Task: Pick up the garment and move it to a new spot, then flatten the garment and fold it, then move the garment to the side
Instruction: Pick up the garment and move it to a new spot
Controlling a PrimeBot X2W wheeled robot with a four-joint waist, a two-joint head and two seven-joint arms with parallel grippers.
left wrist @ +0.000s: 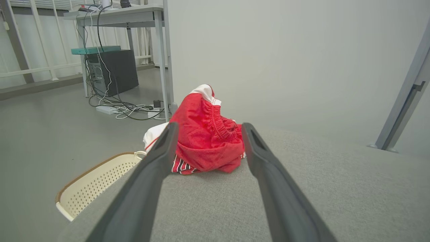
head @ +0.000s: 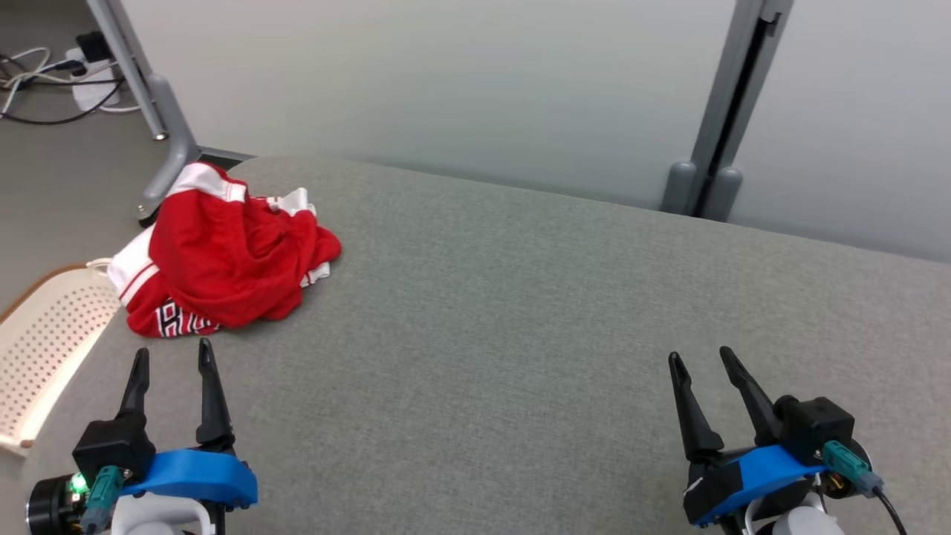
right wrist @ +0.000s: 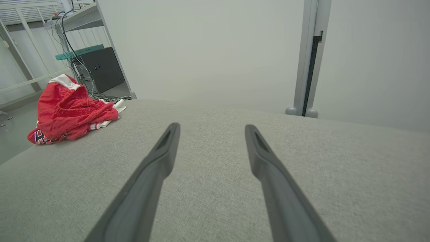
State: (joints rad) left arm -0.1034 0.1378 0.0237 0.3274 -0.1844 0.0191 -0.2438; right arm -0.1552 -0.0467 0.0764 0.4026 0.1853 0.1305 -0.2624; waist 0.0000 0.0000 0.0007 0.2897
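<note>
One red garment (head: 230,260) with white trim is lying crumpled in a heap at the far left corner of the grey cloth-covered bench (head: 520,334), its white-striped side reaching the bench's left edge. One cream perforated basket (head: 44,349) is sitting just beside that edge, lower than the bench top.

Two tools are showing along the near side. The left tool (head: 172,355) is sitting at the near left with its two dark fingers (head: 213,401) standing apart and gripping nothing. The tips are pointing toward the garment and stopping just short of it. The right tool (head: 700,357) is sitting at the near right, well apart from the garment, its two fingers likewise spread over bare cloth.

Beyond the bench, two grey metal supports are standing against a pale wall: one slanted leg (head: 160,111) at the far left and one upright post (head: 724,104) at the far right. One white power strip (head: 93,70) with cables is lying on the floor at the far left.
</note>
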